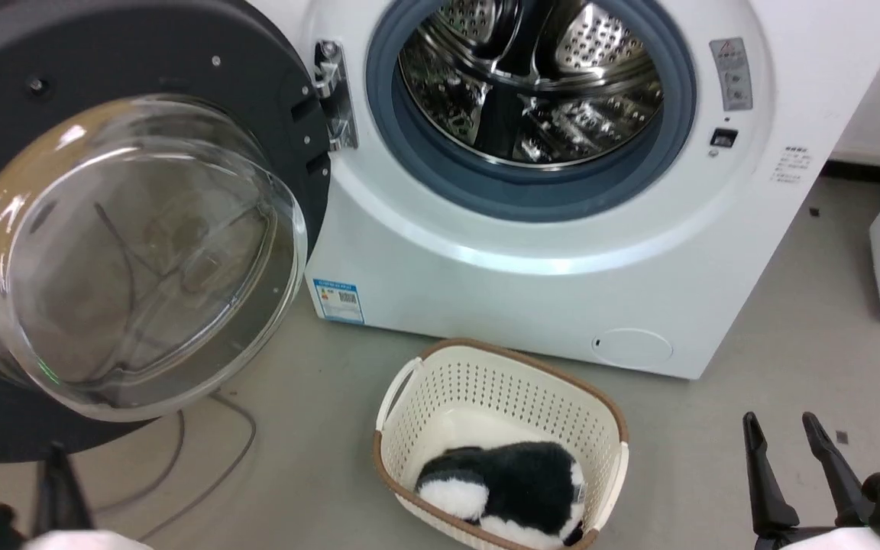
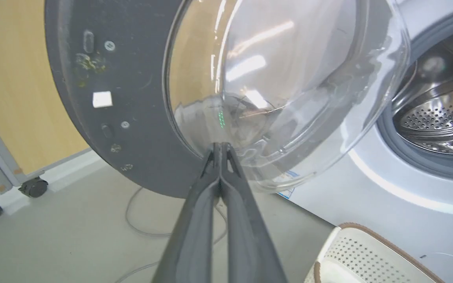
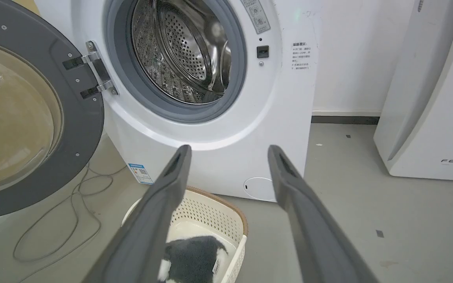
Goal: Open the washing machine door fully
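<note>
Beside the washing machine [image 1: 562, 290], the door [image 1: 127, 252] stands open.

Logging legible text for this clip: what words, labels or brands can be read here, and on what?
"FEELA", cut off at the frame edge: on the white appliance.
Blue label on the washing machine: too small to read.
Grey sticker beside its opening: too small.
Small print on its front: too small.
</note>
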Robot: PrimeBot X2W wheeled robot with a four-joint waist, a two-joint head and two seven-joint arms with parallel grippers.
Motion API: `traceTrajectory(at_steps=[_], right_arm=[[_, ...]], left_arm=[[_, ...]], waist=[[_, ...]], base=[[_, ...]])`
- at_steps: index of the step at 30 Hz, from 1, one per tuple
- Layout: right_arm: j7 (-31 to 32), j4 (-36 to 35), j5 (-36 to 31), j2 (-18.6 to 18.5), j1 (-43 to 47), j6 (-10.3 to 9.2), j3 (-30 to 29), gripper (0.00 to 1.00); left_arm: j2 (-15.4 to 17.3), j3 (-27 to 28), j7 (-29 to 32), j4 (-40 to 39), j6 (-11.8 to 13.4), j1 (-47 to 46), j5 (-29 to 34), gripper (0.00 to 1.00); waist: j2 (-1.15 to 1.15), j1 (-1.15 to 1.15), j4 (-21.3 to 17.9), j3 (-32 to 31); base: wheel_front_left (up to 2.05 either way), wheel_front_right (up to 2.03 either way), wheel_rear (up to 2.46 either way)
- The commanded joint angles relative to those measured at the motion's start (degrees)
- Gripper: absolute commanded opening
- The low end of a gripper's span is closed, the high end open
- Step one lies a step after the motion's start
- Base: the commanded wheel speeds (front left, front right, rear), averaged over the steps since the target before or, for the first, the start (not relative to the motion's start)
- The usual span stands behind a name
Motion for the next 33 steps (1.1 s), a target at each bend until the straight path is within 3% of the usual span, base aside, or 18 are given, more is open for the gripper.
traceTrajectory(at_steps=[1, 2, 4, 5, 8, 11, 20, 24, 33], right_arm=[[-0.3, 0.2, 0.2, 0.2, 0.8, 0.03, 0.1, 1.0], [-0.3, 0.3, 0.2, 0.2, 1.0, 0.03, 0.2, 1.0], [-0.3, 0.3, 0.1, 0.2, 1.3, 0.03, 0.3, 1.0], [-0.3, 0.3, 0.0, 0.2, 1.5, 0.03, 0.4, 1.0], [-0.1, 0.2, -0.1, 0.2, 1.8, 0.03, 0.8, 1.0], [0.1, -0.3, -0.6, 0.2, 2.0, 0.03, 0.9, 1.0], [1.3, -1.7, -2.8, 0.2, 2.2, 0.03, 0.2, 1.0], [2.0, -2.1, -4.1, 0.2, 2.6, 0.03, 0.1, 1.0], [2.1, -1.8, -3.6, 0.2, 3.2, 0.03, 0.3, 1.0]], left_arm=[[-1.3, -0.6, -0.2, -1.4, -0.2, 1.4, 1.2, 0.0], [-2.6, -1.1, -0.2, -2.4, -0.4, 2.4, 1.8, 0.0], [-4.9, -1.9, -0.2, -3.6, -0.8, 4.2, 2.5, 0.44], [-5.9, -2.5, -0.2, -4.3, -0.9, 4.9, 3.2, 1.0], [-7.6, -4.3, -0.2, -5.2, -1.7, 6.0, 5.2, 1.0], [-9.4, -9.8, -0.2, -4.7, -3.0, 5.4, 8.9, 1.0], [-8.9, -19.0, 0.6, -2.7, -4.2, -1.3, 17.7, 1.0], [-8.1, -20.2, 2.2, -2.0, -4.5, -3.4, 18.9, 1.0], [-7.9, -19.2, 3.4, -1.4, -2.7, -2.6, 18.1, 1.0]], waist=[[0.0, 0.0, -0.4, -0.9], [0.0, 0.0, -0.5, -1.4], [0.0, 0.0, -1.0, -2.0], [0.0, 0.0, -1.2, -2.2], [0.0, 0.0, -2.0, -2.9], [0.0, 0.0, -3.5, -3.7], [0.0, 0.0, -6.6, -3.5], [0.0, 0.0, -8.4, -3.6], [0.0, 0.0, -10.9, -3.8]], base=[[0.0, 0.0, 0.0], [0.0, 0.0, 0.0], [0.0, 0.0, 0.0], [0.0, 0.0, 0.0], [0.0, 0.0, 0.0], [0.0, 0.0, 0.0], [0.0, 0.0, 0.0], [0.0, 0.0, 0.0], [0.0, 0.0, 0.0]])
